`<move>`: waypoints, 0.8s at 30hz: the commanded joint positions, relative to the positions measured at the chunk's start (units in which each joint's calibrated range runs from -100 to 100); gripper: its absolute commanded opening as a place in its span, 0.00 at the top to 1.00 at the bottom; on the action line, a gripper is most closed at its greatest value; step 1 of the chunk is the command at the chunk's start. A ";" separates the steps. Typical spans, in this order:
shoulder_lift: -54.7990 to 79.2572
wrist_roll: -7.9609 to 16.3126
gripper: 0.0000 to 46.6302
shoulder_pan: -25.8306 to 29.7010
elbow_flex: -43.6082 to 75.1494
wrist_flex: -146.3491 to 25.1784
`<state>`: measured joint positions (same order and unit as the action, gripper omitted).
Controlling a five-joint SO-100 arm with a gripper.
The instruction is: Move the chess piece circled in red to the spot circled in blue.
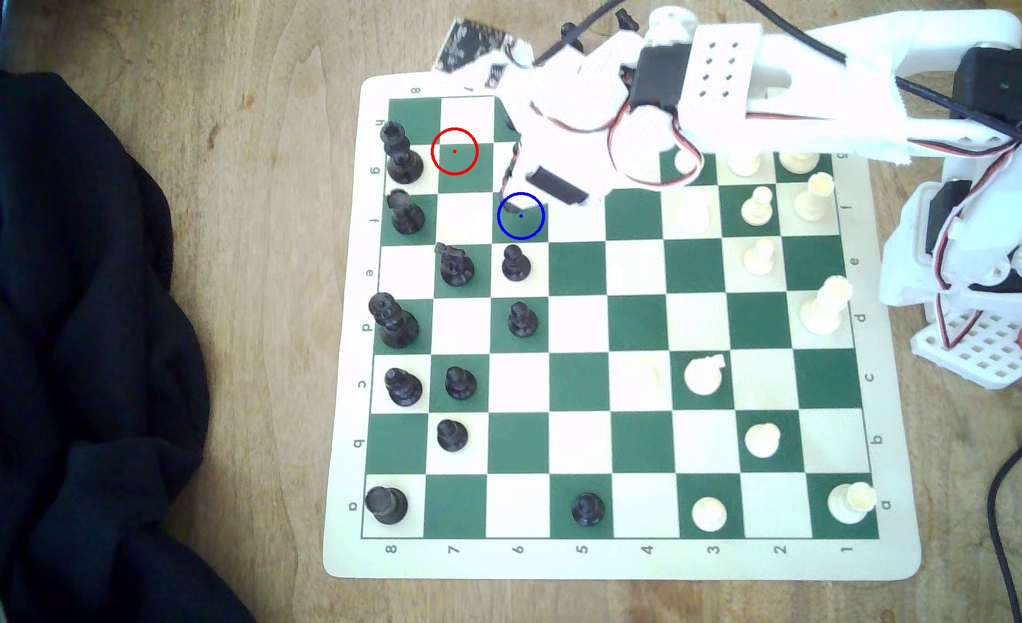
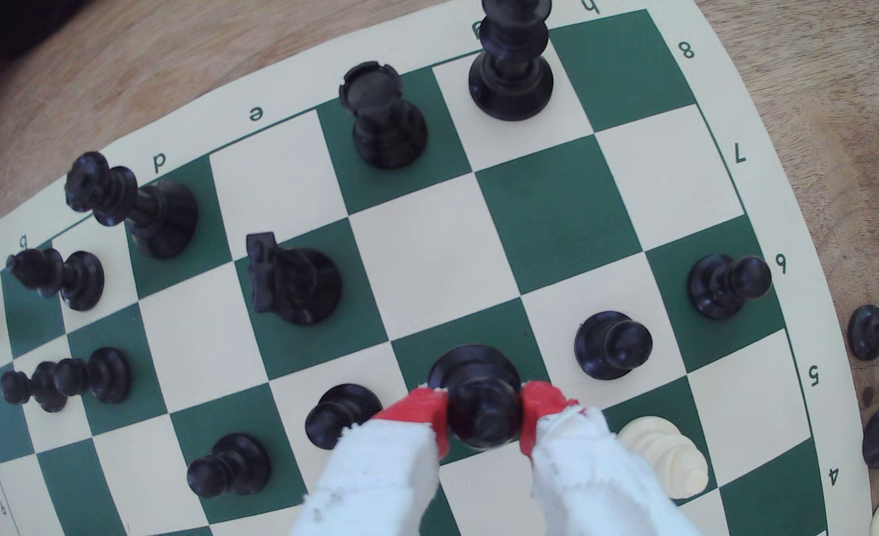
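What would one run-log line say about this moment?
tool: shut on black piece | piece: over a green square, contact unclear | red-ringed square: vacant | blue-ringed square: beside tool

A dark cloth (image 1: 71, 335) lies on the wooden table (image 1: 269, 180), beside the chessboard (image 1: 616, 563). White pieces (image 1: 760, 440) stand across the chessboard from it.

White printed arm (image 1: 856, 78), black servos (red-white-black wiring), red-tipped tool (image 2: 484, 412).
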<state>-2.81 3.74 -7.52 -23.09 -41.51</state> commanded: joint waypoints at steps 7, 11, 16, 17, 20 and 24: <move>-0.67 -0.24 0.97 0.05 1.24 2.61; 1.36 -0.24 0.97 0.29 1.69 3.35; 2.98 -0.29 0.97 0.29 2.06 3.35; 3.32 -0.29 0.97 0.29 2.06 3.35; 4.67 -0.34 0.97 0.29 2.15 3.92; 5.95 -0.34 0.97 0.13 2.78 4.09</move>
<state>3.90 3.69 -7.74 -23.27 -38.33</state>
